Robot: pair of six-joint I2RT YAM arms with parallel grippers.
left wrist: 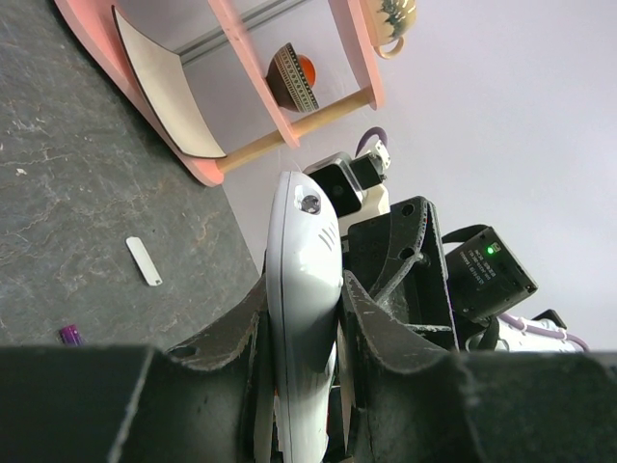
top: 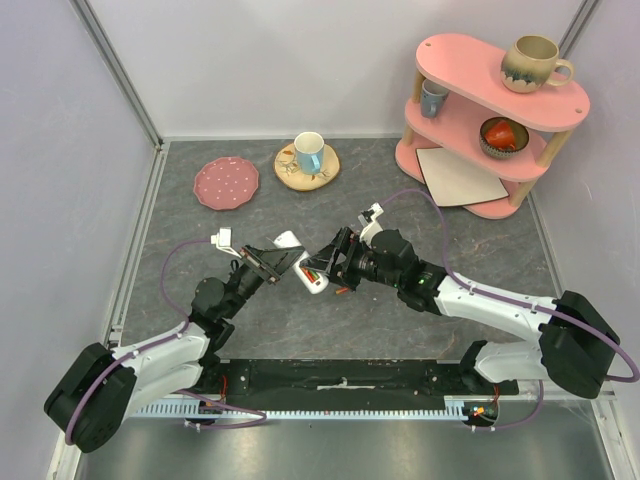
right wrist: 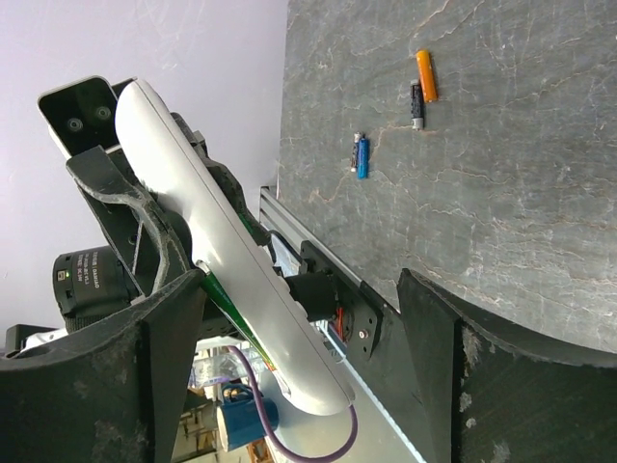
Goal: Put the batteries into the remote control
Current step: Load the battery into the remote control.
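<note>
Since my left jaws are pinching the remote control up off the surface, top view first. Both arms meet mid-scene, L arm from the near left, R arm from the near right, w/ the remote control raised btwn them. R jaws sit right beside it on the right, so the R arm is the free one for loading. Pink shelf far right, plate and cup at the far edge: not in play.

L wrist view: remote control is clamped edge-on btwn my fingers. Its long axis runs across the fingers and pokes out past the tips twd the R arm. A thin white strip lies flat on the surface, w/ a purple battery near it. The strip is prob. the cover, but that's a guess.

R wrist view: R jaws are spread wide, nothing gripped that I can see. Remote control crosses the gap on a slant, close to one finger and well apart from the other. A green sliver shows at its underside; it's a seated cell. Down on the surface beyond lie an orange battery, a dark battery just beside it and a blue battery a bit apart. My read: those loose cells lie away from the R jaws, clear of the remote control. Cells already sit in the recess, so R stays up at the remote control.
</note>
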